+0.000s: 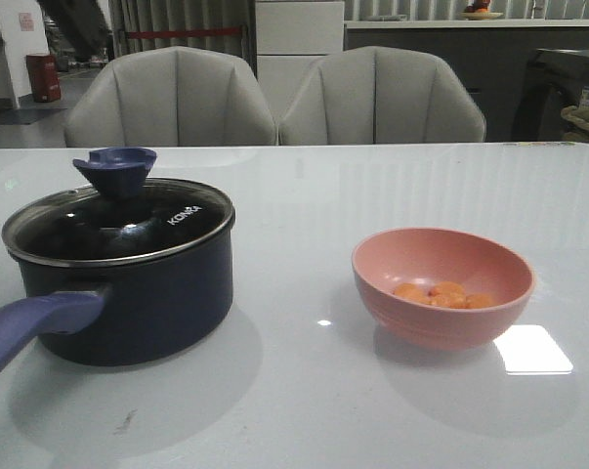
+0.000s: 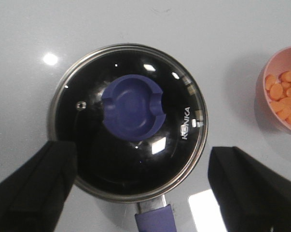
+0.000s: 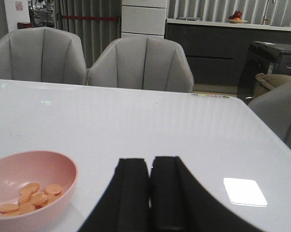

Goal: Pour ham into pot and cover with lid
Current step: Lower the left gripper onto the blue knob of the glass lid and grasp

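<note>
The pot (image 1: 143, 293) sits on the white table (image 1: 304, 410) toward its left side, closer to the near edge than the far one, its long purple-blue handle (image 1: 30, 327) reaching toward the near left corner. The lid (image 1: 118, 223) is seated on it, steel rim all round, flared knob (image 1: 115, 169) on top. White lettering on the glass reads "KONKA", plain in both the front view and the left wrist view. A small mark sits beside the lettering, too small to read.

To the right of the pot, well apart from it, stands the pink bowl (image 1: 442, 285). The ham (image 1: 445, 294) lies in the bottom of it as a small heap of orange slices.

The left gripper (image 2: 140, 193) hangs directly above the lid, its black fingers (image 2: 34, 186) spread wide and touching nothing. The right gripper (image 3: 151, 193) hovers near the bowl over the right part of the table, its two fingers (image 3: 128, 193) pressed together with nothing between them.

Two grey chairs (image 1: 172, 98) stand behind the far edge.
</note>
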Available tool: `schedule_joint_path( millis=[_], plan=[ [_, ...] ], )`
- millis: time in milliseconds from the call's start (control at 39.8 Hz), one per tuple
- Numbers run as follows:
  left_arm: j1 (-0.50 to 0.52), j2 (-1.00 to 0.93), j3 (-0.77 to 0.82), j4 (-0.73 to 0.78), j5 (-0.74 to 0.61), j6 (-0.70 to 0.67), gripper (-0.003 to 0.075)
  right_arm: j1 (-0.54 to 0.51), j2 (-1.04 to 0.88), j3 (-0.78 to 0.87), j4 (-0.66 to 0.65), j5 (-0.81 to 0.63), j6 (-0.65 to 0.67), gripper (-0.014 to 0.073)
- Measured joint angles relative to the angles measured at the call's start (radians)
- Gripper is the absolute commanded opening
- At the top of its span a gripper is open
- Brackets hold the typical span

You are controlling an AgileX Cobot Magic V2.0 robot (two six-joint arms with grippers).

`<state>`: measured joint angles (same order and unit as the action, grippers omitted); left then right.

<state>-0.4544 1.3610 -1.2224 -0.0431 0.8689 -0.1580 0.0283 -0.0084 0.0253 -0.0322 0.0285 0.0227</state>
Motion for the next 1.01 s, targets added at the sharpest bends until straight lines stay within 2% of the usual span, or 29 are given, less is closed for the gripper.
schedule_joint_path(
  millis=[226,403,704,1006],
  plan=[
    [-0.028,0.24,-0.174,0.0,0.098,-0.008,0.0604,0.0,0.0,0.0,0.0,0.0,0.0,0.0153],
    [-0.028,0.344,-0.235,0.01,0.137,-0.04,0.0604,0.0,0.0,0.0,0.0,0.0,0.0,0.0153],
    [-0.026,0.391,-0.272,0.06,0.168,-0.121,0.0604,0.0,0.0,0.0,0.0,0.0,0.0,0.0153],
    [0.021,0.397,-0.274,0.043,0.197,-0.133,0.0604,0.0,0.0,0.0,0.0,0.0,0.0,0.0153]
  ],
)
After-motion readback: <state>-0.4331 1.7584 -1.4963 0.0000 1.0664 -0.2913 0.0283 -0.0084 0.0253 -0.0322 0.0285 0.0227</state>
